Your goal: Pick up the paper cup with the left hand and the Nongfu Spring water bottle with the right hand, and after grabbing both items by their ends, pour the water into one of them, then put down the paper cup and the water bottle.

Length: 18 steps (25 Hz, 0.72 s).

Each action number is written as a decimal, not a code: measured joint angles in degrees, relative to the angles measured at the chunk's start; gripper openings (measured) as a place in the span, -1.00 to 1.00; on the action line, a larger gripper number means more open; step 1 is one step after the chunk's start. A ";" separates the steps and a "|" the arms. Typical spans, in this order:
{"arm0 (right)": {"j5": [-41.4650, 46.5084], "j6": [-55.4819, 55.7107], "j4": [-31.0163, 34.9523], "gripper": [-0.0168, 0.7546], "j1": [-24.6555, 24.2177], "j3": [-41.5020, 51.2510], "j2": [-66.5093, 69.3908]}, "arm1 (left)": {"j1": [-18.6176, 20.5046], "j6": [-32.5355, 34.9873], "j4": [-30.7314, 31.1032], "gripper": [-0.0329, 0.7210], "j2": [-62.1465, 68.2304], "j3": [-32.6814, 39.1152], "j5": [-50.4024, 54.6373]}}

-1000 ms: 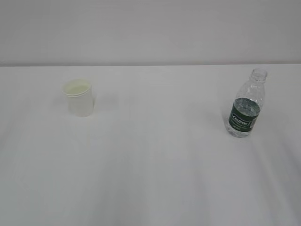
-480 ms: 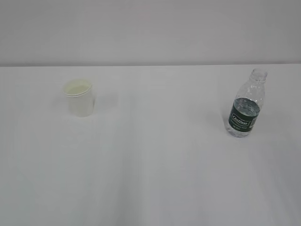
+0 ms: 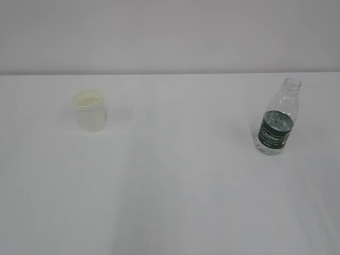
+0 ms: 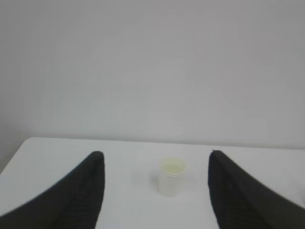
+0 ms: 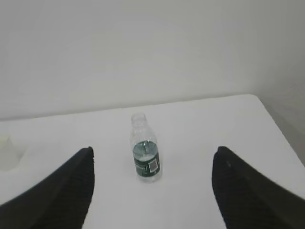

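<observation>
A: Exterior view: paper cup (image 3: 90,110) upright at bench (image 3: 170,202) left, Nongfu Spring water bottle (image 3: 278,117) upright and uncapped at right, well apart. No arm in frame.

B: Left wrist view: left hand (image 4: 155,191) spread wide, empty, fingers (image 4: 81,193) framing the cup from a distance. Best kept centred, brought in level, closed on the wall below the rolled rim, gently enough not to crush.

A: Right wrist view: right hand (image 5: 152,188) likewise open and empty, bottle (image 5: 144,149) centred between fingers (image 5: 238,188), water (image 5: 144,149) level near the label's top. Best gripped low on the ribbed body, kept upright until over the cup.

B: Seen only from the wrists: both sets of fingers, and their alignment. Seen only from outside: both cup and bottle in full.
</observation>
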 joint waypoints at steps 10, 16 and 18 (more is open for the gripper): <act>23.56 -8.26 2.40 0.53 0.00 -6.76 -4.44 | 0.00 3.94 -2.97 0.37 -2.24 -4.63 18.09; 25.57 -11.10 1.40 0.53 0.00 -5.84 -6.47 | 0.00 4.94 -2.55 0.37 -2.87 -2.55 24.44; 25.59 -11.35 0.84 0.53 0.00 -4.01 -6.47 | 0.00 5.15 -2.41 0.35 -2.87 -0.32 25.34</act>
